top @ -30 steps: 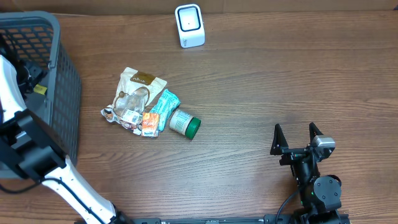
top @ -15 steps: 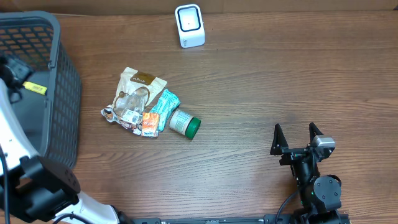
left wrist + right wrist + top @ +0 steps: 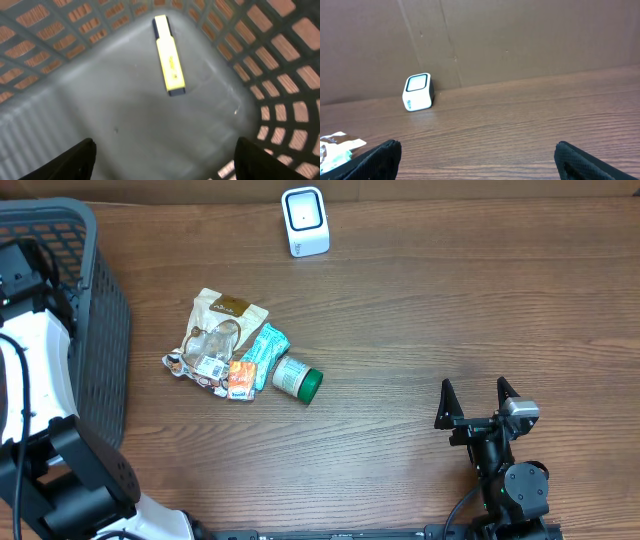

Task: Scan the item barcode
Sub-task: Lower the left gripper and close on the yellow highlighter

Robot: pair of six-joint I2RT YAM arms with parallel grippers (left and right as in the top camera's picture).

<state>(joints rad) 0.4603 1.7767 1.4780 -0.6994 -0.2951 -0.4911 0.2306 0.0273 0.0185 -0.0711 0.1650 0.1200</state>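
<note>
My left gripper (image 3: pixel 164 146) hangs open inside the grey mesh basket (image 3: pixel 104 330), with nothing between its fingers. A yellow marker (image 3: pixel 169 57) lies flat on the basket floor ahead of it, apart from the fingers. In the overhead view my left arm (image 3: pixel 35 340) hides the marker. The white barcode scanner (image 3: pixel 305 221) stands at the table's far edge, and it also shows as the white scanner (image 3: pixel 418 92) in the right wrist view. My right gripper (image 3: pixel 474 390) is open and empty near the front right, facing the scanner.
A small pile lies mid-table: a tan pouch (image 3: pixel 222 320), a teal packet (image 3: pixel 263 350), an orange packet (image 3: pixel 241 377) and a green-capped jar (image 3: pixel 297 378). A brown cardboard wall (image 3: pixel 520 35) backs the table.
My left arm has swung over the basket and now covers the yellow marker in the overhead view. The right arm has not moved.
</note>
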